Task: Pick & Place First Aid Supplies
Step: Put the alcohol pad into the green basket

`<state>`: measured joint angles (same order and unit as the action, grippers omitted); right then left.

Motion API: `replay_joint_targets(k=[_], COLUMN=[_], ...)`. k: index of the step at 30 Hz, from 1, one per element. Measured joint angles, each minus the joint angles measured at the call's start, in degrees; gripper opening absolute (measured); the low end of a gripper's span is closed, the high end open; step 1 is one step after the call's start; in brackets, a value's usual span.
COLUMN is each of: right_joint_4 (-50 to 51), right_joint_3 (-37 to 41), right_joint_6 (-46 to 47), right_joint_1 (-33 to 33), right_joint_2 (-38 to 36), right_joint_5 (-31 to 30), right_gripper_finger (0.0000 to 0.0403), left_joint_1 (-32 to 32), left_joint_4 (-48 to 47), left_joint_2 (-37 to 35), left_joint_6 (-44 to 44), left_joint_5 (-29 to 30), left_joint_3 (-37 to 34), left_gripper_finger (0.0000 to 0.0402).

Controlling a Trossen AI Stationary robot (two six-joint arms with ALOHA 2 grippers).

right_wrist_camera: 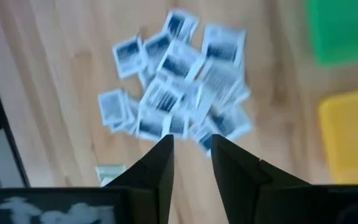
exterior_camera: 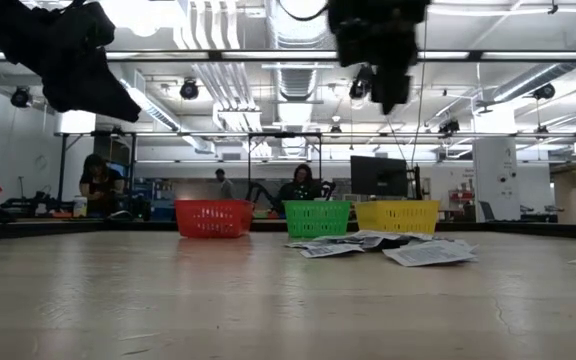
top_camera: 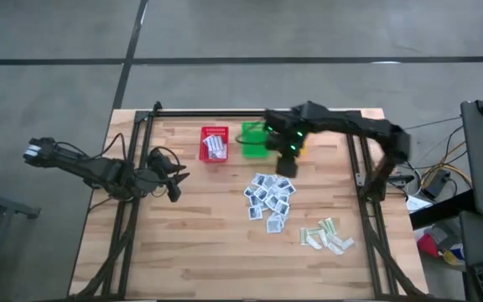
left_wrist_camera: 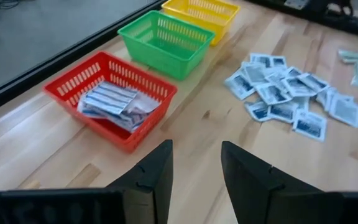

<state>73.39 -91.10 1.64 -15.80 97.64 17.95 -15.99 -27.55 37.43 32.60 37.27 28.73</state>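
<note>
Right gripper (top_camera: 285,167) of mine is moving with fingers parted and empty, high above the pile of square white-blue packets (top_camera: 269,198), beside the green basket (top_camera: 256,139). Left gripper (top_camera: 174,179) is waiting open, near the red basket (top_camera: 214,144).

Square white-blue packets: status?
Right gripper empty, above the pile of square white-blue packets. Left gripper open, waiting left. Oblong striped packets in red plastic basket. Nothing in the way.

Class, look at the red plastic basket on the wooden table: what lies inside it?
The red plastic basket holds a small heap of oblong white packets with blue stripes. The heap covers part of the basket floor, so any packets beneath cannot be seen or counted.
</note>
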Motion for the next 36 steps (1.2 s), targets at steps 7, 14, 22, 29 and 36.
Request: replay_joint_targets(k=[7,14,22,29,36], right_joint_4=[-14.58,-24.02,-34.68,-44.61,-47.94], right_joint_3=[21.72,38.51,51.93,58.39,59.61], right_joint_6=[10.51,19.92,22.68,25.04,26.92], right_joint_1=[4.62,5.53,5.45,5.44,5.42], right_joint_2=[-15.47,-27.27,-35.26,-38.87,-40.12], right_joint_5=[0.1,0.03,-3.02,-3.14,-3.05], right_gripper_finger=[0.0088,0.0081,0.0082,0.0072,0.0082], left_joint_1=[0.0,0.0,0.0,0.59,4.42], left_joint_4=[11.91,16.53,16.34,15.22,12.06], left_joint_2=[5.45,12.95,23.61,34.17,43.35], left_joint_6=[-5.92,-7.11,-11.66,-22.61,-25.42], left_joint_5=[-1.65,-2.25,-4.87,-6.74,-11.43], left_joint_3=[0.08,2.9,11.04,21.55,29.46], left_gripper_finger=[0.0133,0.0133,0.0133,0.0133,0.0133])
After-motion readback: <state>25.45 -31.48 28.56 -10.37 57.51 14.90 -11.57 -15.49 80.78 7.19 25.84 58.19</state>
